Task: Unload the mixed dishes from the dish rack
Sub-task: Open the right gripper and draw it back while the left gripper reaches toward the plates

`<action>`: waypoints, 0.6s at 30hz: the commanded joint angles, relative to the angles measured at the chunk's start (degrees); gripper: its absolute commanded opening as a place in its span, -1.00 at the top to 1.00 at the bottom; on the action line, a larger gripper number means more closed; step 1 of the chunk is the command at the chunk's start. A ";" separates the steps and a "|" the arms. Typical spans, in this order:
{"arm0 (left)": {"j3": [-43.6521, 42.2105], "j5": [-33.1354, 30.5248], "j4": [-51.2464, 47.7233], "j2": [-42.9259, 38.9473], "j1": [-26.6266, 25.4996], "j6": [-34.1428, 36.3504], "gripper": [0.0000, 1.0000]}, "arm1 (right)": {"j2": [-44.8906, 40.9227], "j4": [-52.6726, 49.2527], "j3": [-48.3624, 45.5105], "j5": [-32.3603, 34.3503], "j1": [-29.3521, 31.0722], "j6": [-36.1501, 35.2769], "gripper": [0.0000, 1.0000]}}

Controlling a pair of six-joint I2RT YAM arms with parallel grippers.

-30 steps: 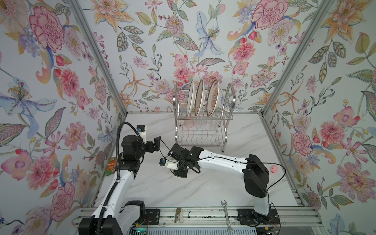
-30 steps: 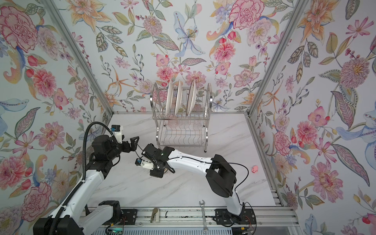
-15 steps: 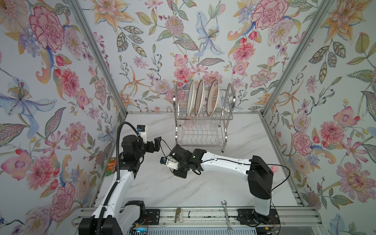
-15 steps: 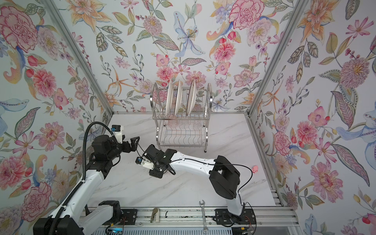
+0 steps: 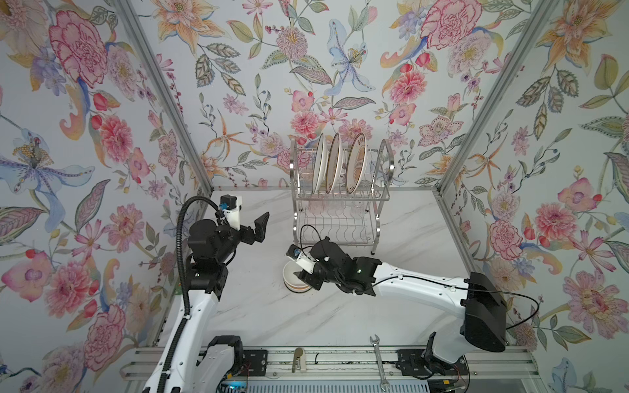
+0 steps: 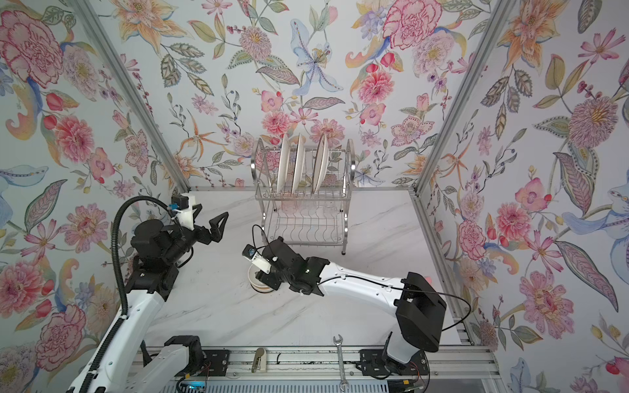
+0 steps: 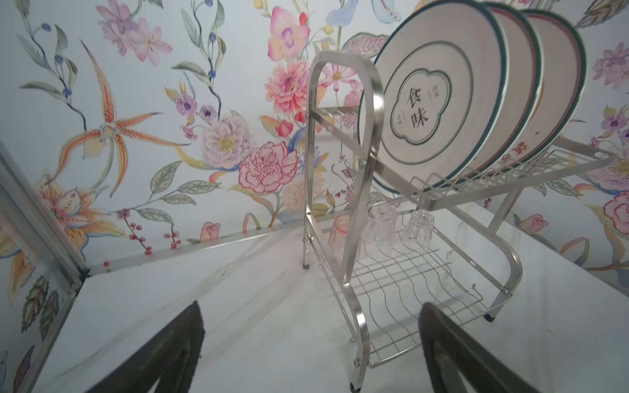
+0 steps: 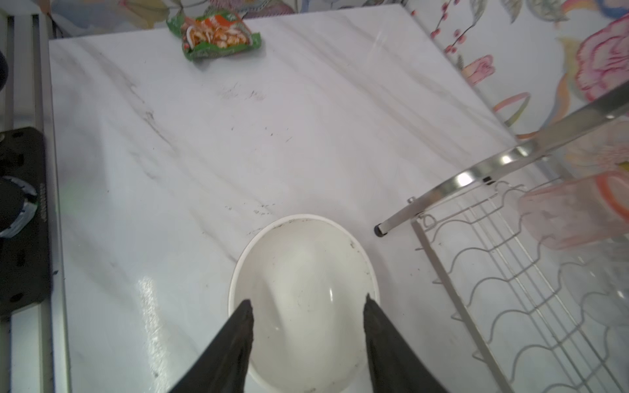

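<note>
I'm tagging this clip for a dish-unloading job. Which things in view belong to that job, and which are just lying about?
Part of the job:
- dish rack
- three plates standing in its top tier
- tumblers on its lower tier
- bowl on the table

Just lying about:
- wrench on the front rail
- snack packet on the table

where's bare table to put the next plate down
Widest bare white marble table: between the cream round bowl and the front aluminium rail. Also bare: right of the shiny steel wire dish rack, up to the wall. Crowded: around the bowl, beside the rack's foot.
</note>
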 commanded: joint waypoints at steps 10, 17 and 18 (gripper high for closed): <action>11.26 -4.20 -1.18 0.72 -13.02 3.90 -0.99 | -21.84 25.24 -20.16 27.14 -1.20 14.34 -0.81; 17.05 -6.66 -3.89 5.85 -20.25 6.60 -0.94 | -34.11 28.73 -30.47 27.29 -3.88 17.09 -0.98; 17.66 -6.74 -3.81 6.69 -21.34 7.09 -0.93 | -36.00 29.34 -31.70 26.27 -4.17 16.29 -0.98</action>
